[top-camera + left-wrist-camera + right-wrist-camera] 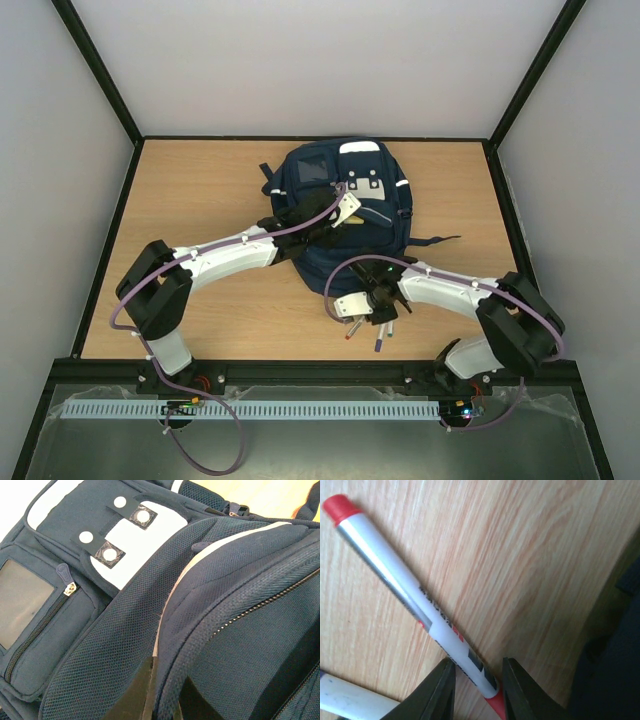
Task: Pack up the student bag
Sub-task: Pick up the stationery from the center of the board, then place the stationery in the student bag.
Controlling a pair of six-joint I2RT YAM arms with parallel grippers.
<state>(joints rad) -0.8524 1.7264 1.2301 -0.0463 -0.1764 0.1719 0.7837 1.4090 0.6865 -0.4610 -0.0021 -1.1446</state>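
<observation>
Top external: student bag (345,195) lies front-up at the far centre of the table (200,190). Left gripper (330,222) is on the bag's near part. Right gripper (370,310) sits low over the wood just near of the bag, above two pens lying side by side: a red-capped marker (352,328) and a purple-capped marker (383,338). Step in hand, by my reading: left arm holds the bag by a zip edge while right arm picks up a marker to pack.

Left wrist: fingers pinched tight on a ridge of navy fabric beside a zip, fully closed on the bag. Cannot tell how far the pocket gapes.

Right wrist: jaws straddle the red-capped marker's barrel near its tail end, partly open with little room to spare. One jaw looks to be touching the barrel, and a sliver of wood shows beside the other, so no firm grip yet. The purple-capped marker lies just beside, outside the jaws.

Next move calls for clamping squarely on the barrel, lifting without dragging the neighbour, then carrying a short way toward the held zip edge.
</observation>
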